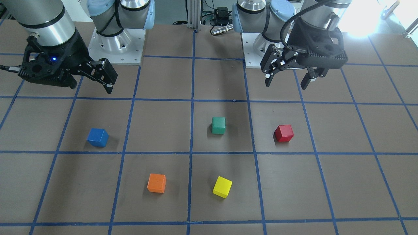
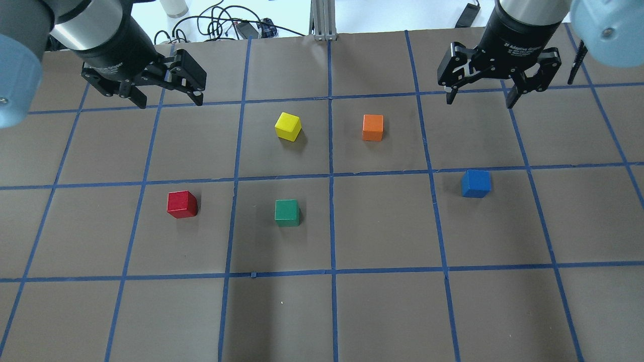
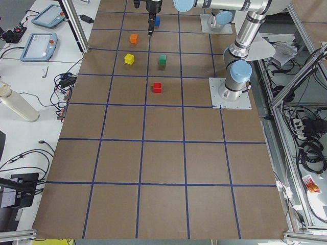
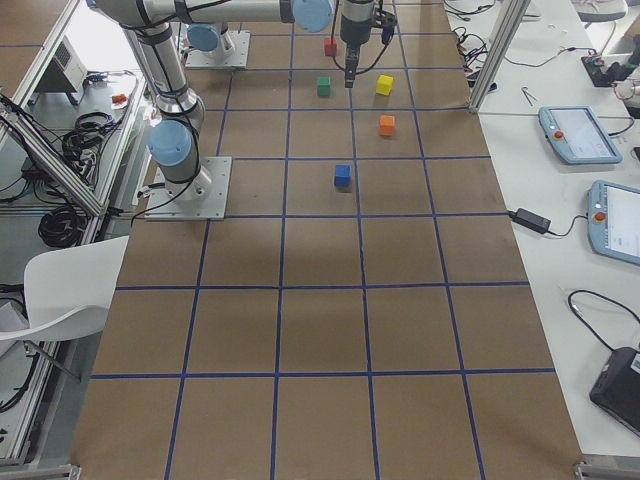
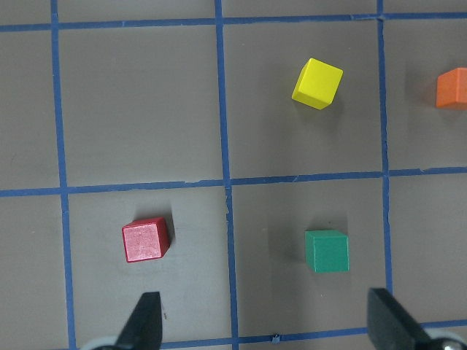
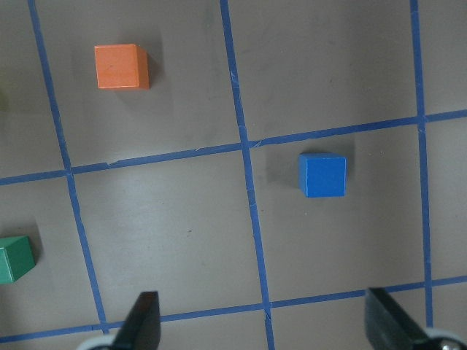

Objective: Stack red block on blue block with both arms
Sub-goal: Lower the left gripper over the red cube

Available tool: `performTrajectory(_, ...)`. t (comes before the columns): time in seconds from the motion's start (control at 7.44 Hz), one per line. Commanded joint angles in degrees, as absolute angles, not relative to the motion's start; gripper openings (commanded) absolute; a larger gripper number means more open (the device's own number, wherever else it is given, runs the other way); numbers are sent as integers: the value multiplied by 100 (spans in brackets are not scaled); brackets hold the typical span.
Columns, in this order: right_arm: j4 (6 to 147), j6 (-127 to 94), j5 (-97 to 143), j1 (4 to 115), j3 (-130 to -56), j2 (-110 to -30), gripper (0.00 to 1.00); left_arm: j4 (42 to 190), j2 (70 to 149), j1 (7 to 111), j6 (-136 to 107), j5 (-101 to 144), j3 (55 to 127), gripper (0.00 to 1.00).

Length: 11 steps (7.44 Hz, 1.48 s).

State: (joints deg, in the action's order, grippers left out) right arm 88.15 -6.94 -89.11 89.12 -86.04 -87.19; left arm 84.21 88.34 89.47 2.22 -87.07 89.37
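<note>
The red block [image 2: 181,204] sits on the table on my left side, and also shows in the left wrist view [image 5: 146,240] and the front view [image 1: 283,133]. The blue block [image 2: 475,183] sits on my right side, and also shows in the right wrist view [image 6: 322,175] and the front view [image 1: 97,137]. My left gripper [image 2: 170,100] hangs open and empty high above the table, beyond the red block. My right gripper [image 2: 480,102] hangs open and empty, beyond the blue block. Both grippers also show in the front view, left [image 1: 286,84] and right [image 1: 91,86].
A green cube [image 2: 287,212] sits between the red and blue blocks. A yellow cube [image 2: 288,126] and an orange cube [image 2: 373,127] lie farther out near the middle. The brown table [image 2: 382,311] carries a blue tape grid. Cables and a post stand at the far edge.
</note>
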Motion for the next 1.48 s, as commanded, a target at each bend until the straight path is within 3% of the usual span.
performTrajectory(0.0, 8815, -686, -8912, 8912, -8587, -8719, 100, 8420, 8938, 8947, 229, -8684, 8921, 100)
performTrajectory(0.54, 8886, -686, -8921, 8912, -8587, -8719, 100, 8411, 9280, 8572, 917, -8736, 9008, 100)
performTrajectory(0.81, 8886, -686, -8921, 8912, -8604, -8710, 100, 8133, 9343, 7589, 1421, -8675, 9847, 98)
performTrajectory(1.21, 8886, -686, -8930, 8912, -8622, -8710, 100, 5475, 9719, 7523, 1477, -8728, 11614, 100)
performTrajectory(1.34, 8886, -686, -8921, 8912, -8631, -8710, 100, 5328, 9834, 7523, 1477, -8736, 11880, 100)
